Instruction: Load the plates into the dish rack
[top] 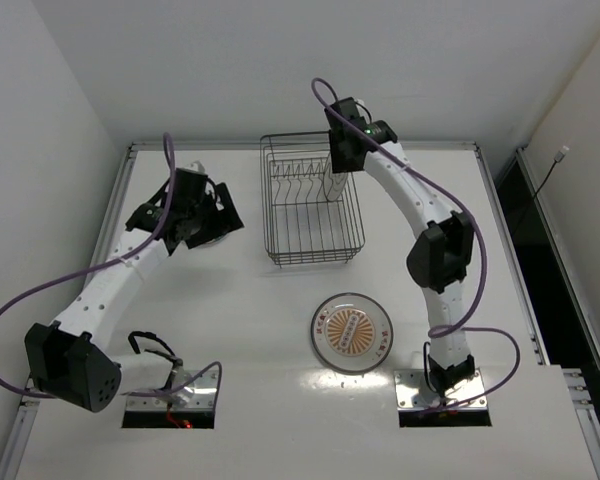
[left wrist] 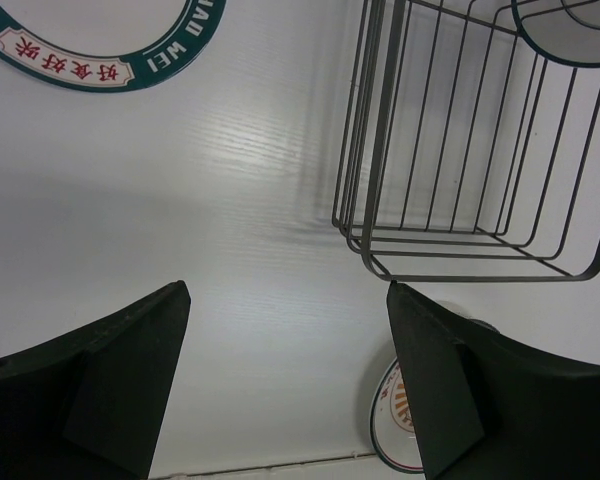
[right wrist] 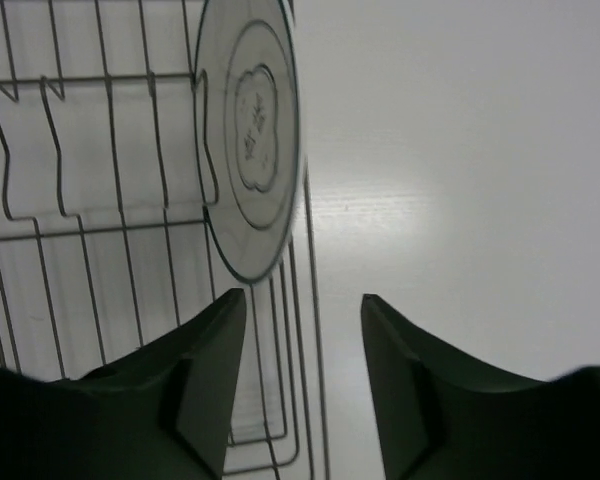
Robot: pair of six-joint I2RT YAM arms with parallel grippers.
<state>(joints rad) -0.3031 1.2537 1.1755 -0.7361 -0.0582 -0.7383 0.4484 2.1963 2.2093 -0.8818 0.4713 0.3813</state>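
The dish rack (top: 310,212), a dark wire basket, stands at the table's middle back. A white plate with a grey centre emblem (right wrist: 252,140) stands upright in its right end and also shows in the top view (top: 334,186). My right gripper (top: 338,165) hangs open and empty just above that plate, over the rack's right wall (right wrist: 303,296). The orange-centred plate (top: 352,332) lies flat on the table near the front. A dark blue-green rimmed plate (left wrist: 110,50) lies flat near my left gripper (left wrist: 288,290); the top view hides it. My left gripper (top: 220,215) is open and empty, left of the rack.
The rack's near corner (left wrist: 460,250) is close to the right of my left fingers. The orange-centred plate (left wrist: 388,420) peeks out behind the right finger. Cable bundles (top: 170,380) lie by the left arm's base. Walls enclose the table at the back and sides.
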